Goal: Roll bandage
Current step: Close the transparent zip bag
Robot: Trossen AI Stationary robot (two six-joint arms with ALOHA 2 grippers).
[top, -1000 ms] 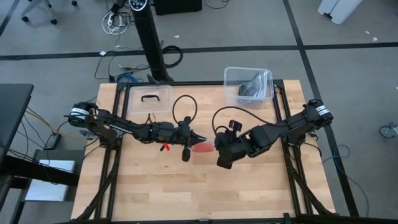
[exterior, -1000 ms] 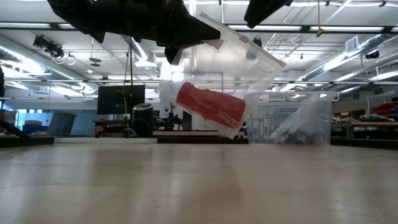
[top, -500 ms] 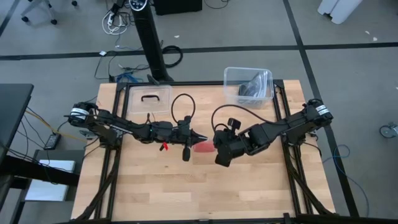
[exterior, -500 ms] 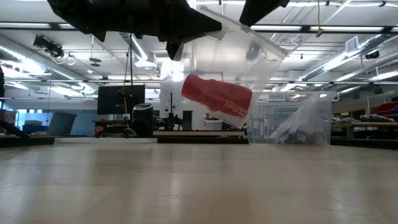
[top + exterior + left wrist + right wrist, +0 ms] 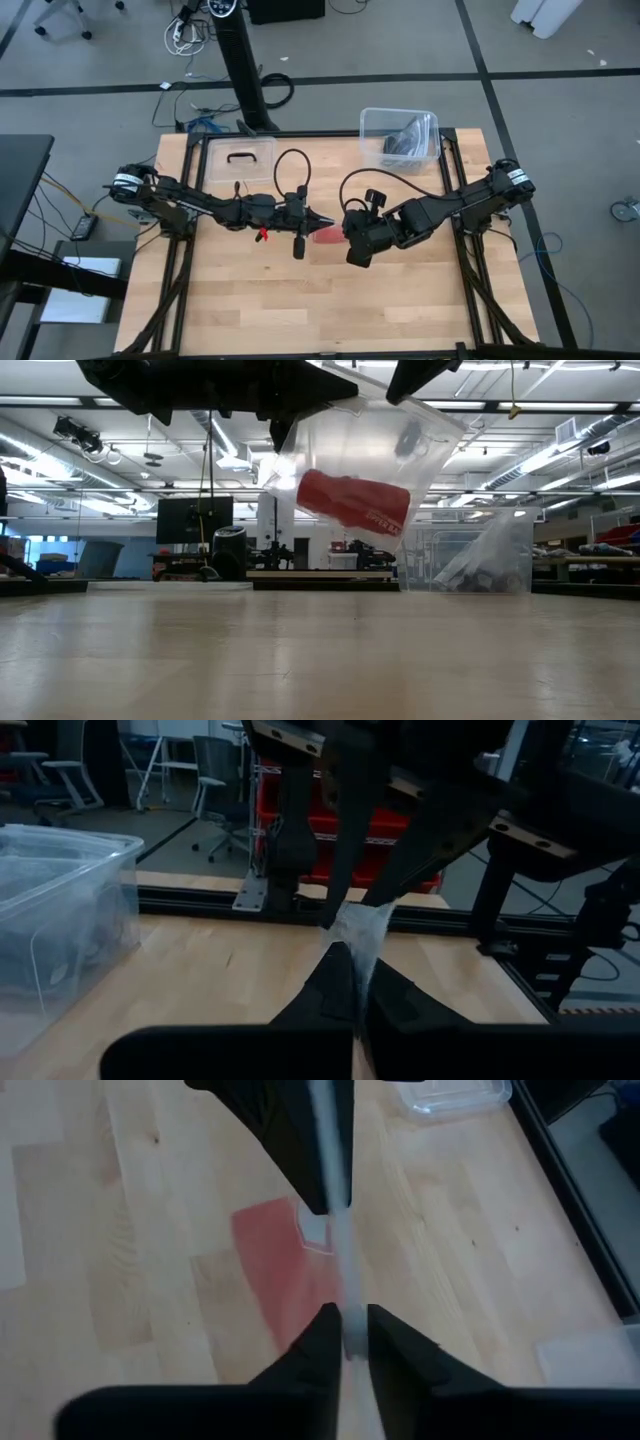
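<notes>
The bandage (image 5: 355, 502) is a stubby red roll inside a clear plastic bag (image 5: 340, 440) that hangs above the table's middle. From above it shows as a red patch (image 5: 326, 237), and through the plastic in the right wrist view (image 5: 275, 1265). My left gripper (image 5: 325, 221) reaches in level from the table's left and is shut on the bag's top. My right gripper (image 5: 348, 232) slants down from the right and is shut on the same top edge, a short way from the left one. My left gripper pinches the bag's top edge (image 5: 357, 935) between its two fingers, coming in level from the table's left. The bag hangs below, clear of the table, with the roll lying in its bottom. My right gripper pinches the bag's top edge (image 5: 345, 1285) between its two fingers, slanting down from the table's right. The edge runs straight from it to the left gripper's fingers (image 5: 300, 1150).
A clear bin (image 5: 400, 138) with dark things in it stands at the back right corner. A clear lid with a black handle (image 5: 240, 158) lies at the back left. Bare wood (image 5: 320, 300) spreads below the bag and toward the near edge.
The bag has swung in the hold. The red roll has risen and now lies nearer to level than its earlier slant. My left gripper has risen slightly; the right has hardly moved.
</notes>
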